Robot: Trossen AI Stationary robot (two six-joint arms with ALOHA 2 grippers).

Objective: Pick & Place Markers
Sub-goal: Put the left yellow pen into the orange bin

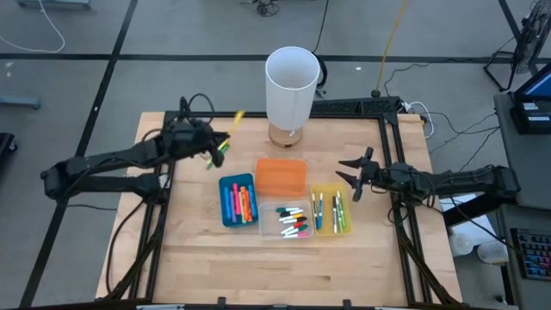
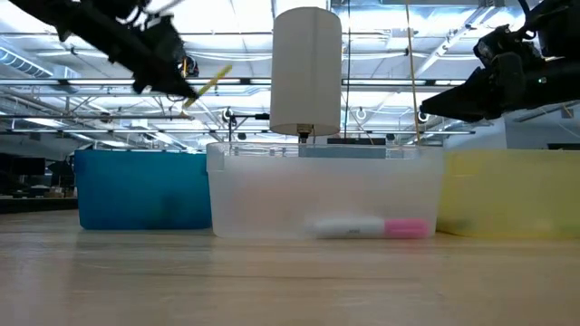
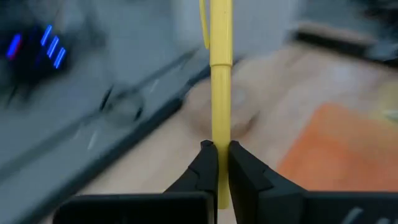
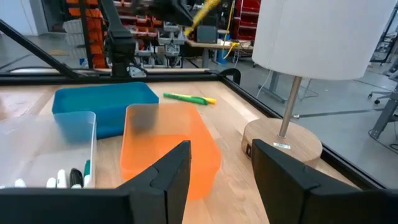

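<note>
Nearest the front edge, just before the orange bin [image 1: 281,176], the clear bin [image 1: 291,221] holds white markers [image 1: 293,220] with coloured caps. The blue bin [image 1: 238,201] beside it holds orange and pink ones; the yellow bin [image 1: 330,209] on the other side holds green and blue ones. The right gripper [image 1: 351,175] hovers just beyond the yellow bin, fingers spread, empty. A green marker [image 4: 184,98] lies on the table [image 1: 198,250] behind the blue bin. Farther back, left of the white lamp [image 1: 291,90], the left gripper [image 1: 215,146] hangs raised, pinching a yellow marker [image 3: 220,74], possibly a highlighter.
</note>
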